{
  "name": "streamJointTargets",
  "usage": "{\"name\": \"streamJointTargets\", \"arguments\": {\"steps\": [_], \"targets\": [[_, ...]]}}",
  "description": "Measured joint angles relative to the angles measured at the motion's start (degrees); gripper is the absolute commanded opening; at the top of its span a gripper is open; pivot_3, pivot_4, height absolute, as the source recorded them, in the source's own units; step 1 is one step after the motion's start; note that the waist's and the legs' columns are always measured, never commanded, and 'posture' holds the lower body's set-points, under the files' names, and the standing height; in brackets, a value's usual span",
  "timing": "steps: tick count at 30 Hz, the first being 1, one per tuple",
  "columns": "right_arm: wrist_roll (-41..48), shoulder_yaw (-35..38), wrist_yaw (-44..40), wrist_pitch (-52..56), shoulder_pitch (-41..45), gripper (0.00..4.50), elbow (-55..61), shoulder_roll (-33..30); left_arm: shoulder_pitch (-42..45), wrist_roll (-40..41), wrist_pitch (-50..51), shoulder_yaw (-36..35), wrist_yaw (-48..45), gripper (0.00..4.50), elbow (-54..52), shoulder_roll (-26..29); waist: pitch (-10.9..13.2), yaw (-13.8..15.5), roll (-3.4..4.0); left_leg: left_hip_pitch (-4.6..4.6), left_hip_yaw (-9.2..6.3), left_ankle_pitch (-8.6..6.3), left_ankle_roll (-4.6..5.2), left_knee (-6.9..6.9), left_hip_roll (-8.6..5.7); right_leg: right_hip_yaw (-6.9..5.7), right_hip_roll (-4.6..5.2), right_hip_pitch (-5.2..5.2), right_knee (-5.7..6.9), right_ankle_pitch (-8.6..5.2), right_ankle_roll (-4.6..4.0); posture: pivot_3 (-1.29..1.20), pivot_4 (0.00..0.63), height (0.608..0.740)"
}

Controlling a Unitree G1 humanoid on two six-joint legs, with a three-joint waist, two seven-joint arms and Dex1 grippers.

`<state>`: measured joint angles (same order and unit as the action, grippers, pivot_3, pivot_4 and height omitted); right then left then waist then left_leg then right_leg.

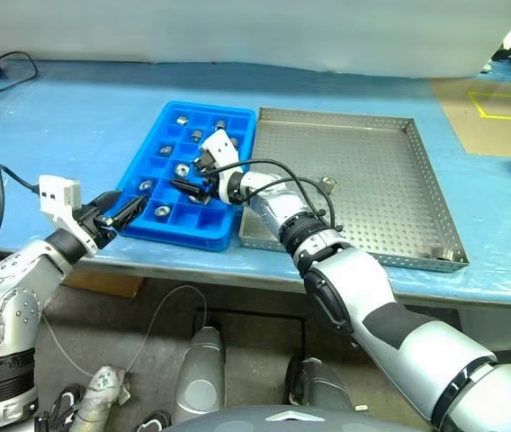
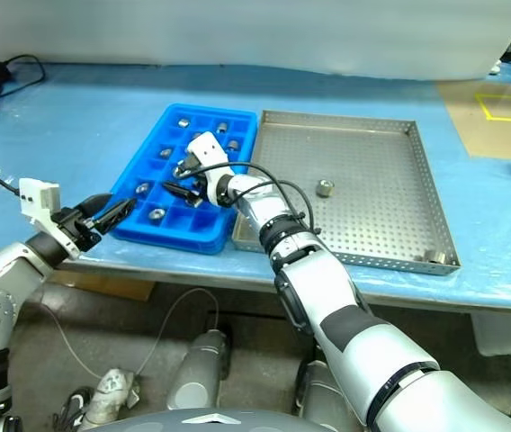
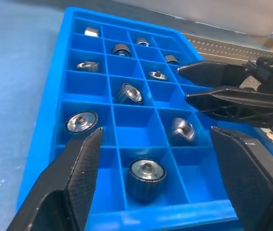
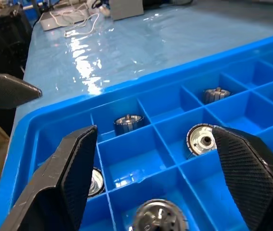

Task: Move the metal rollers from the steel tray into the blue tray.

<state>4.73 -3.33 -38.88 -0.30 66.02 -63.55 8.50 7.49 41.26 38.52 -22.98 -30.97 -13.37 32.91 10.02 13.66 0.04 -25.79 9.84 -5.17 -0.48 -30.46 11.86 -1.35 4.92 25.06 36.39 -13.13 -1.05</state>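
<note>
Most of the job looked still to be done. The blue tray (image 2: 194,184) lay on the desk (image 2: 76,117) just beside the steel tray (image 2: 390,229), at its nine o'clock side, and roughly ten of the metal rollers (image 3: 146,174) sat one to a compartment in its grid, spread from the far row down to the near one, with several squares bare. On the perforated floor of the steel tray only one small silver roller (image 2: 324,187) could be made out, lying alone near the middle; a small metal piece stood in the corner at about five o'clock, too small to identify. The right pincer (image 2: 186,180) hovered low over the middle of the blue tray with its jaws spread wide and nothing between them; the right wrist view showed an empty compartment under the gap, but it was probably about to pick up a roller nearby. The left pincer (image 1: 122,211) stood at the blue tray's near edge, at about seven o'clock, also wide open and empty, aimed across the grid. By my reading, what remained was to fetch the rollers from the blue tray and set them into the steel tray.
</note>
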Motion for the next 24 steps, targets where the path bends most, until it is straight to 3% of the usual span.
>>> {"name": "streamJointTargets", "arguments": {"steps": [9, 15, 21, 24], "targets": [[0.3, -0.1, -0.6, 9.8, -12.7, 3.99, 19.8, -3.6, 7.1, -2.8, -2.0, 5.1, -3.6, 3.75, 8.5, -0.4, 0.0, -1.3, -0.01, 0.07, 0.01, 0.10, -0.15, -0.21, -0.01, 0.02, 0.01, -0.07, 0.31, 0.01, 0.04, 0.23, 0.150, 0.740], [2.3, 3.3, 4.5, 12.8, -13.3, 3.99, 26.9, -8.4, 12.4, -4.4, -3.0, 8.3, -6.6, 3.75, 12.6, -0.7, 0.0, -2.9, -0.03, 0.20, 0.08, 0.17, -0.25, -0.24, -0.05, 0.03, 0.02, -0.20, 0.34, 0.07, 0.03, 0.17, 0.150, 0.740], [2.2, 10.6, 14.3, 10.6, -12.4, 3.99, 24.8, -17.5, 17.8, -7.0, -5.0, 11.7, -8.6, 3.75, 19.1, -4.1, 0.0, -3.6, -0.03, 0.25, 0.24, 0.32, -0.48, -0.41, -0.11, 0.03, 0.05, -0.37, 0.30, 0.09, 0.01, 0.10, 0.150, 0.740], [2.1, 11.7, 18.0, 9.6, -12.2, 3.99, 21.9, -17.8, 21.1, -8.1, -6.2, 14.1, -9.8, 3.75, 21.2, -6.5, 0.0, -4.9, -0.03, 0.24, 0.27, 0.35, -0.53, -0.55, -0.11, 0.02, -0.01, -0.41, 0.31, 0.10, -0.03, 0.08, 0.150, 0.740]]}}
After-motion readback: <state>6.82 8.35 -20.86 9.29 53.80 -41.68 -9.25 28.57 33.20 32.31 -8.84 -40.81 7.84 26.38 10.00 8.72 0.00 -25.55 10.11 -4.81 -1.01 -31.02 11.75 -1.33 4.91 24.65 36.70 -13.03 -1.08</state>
